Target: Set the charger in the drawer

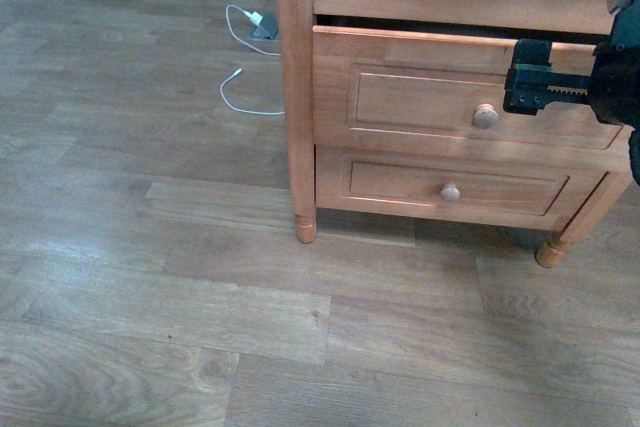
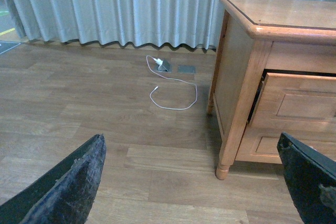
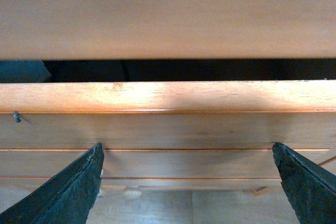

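Drawer, taller-fronted, upper of two in nightstand; pulled out only slightly, dark slot above front edge. Right gripper just before that front, fingers spread wide, empty. Left gripper back over floor, fingers likewise wide, empty. Black-cabled charger: not visible in any view; interior too dark to tell. Risks, judged: slot probably too narrow for placement unless widened; confusion with white charger and white cable by curtain. Count: drawers two, knobs two (upper knob), white chargers one, grippers two.
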